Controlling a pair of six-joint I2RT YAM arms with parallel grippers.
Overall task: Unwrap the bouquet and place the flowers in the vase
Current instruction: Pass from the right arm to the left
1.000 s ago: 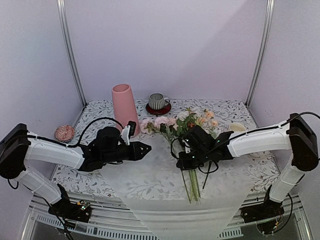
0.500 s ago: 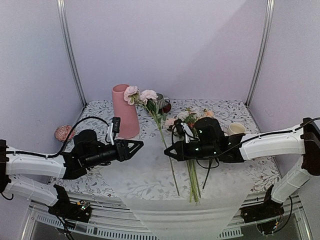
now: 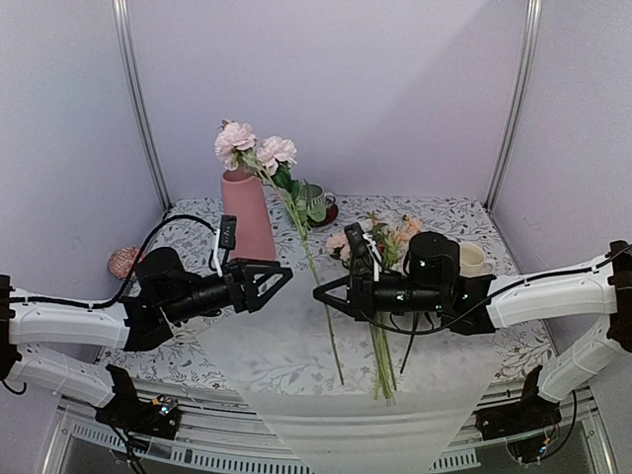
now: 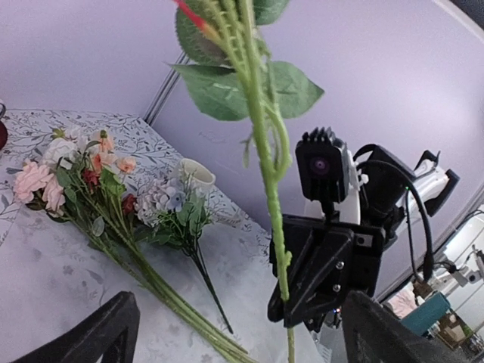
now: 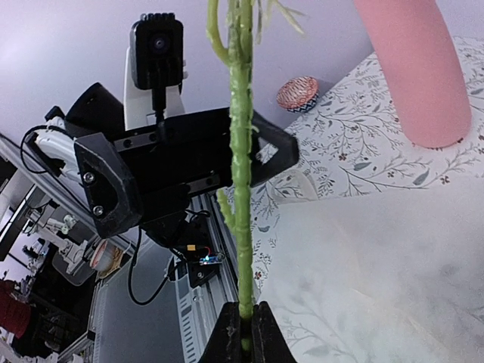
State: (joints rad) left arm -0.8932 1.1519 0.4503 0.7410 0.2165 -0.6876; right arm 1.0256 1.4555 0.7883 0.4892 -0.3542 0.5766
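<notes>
Left fingers (image 3: 276, 290): spread wide, holding nothing, just left of the upright stem.
Right fingers (image 3: 318, 292): pinched shut on the lower stem of one flower.
Table (image 3: 449, 211): floral-patterned cloth.
Paper (image 3: 286, 348): white sheet spread flat, middle to near edge.
Vase (image 3: 247, 212): stands toward the far left corner.
Held flower (image 3: 279, 178): tilted, pink blooms up beside the vase rim.
Other flowers (image 3: 380, 247): lying right of the middle, blooms toward the far edge.
</notes>
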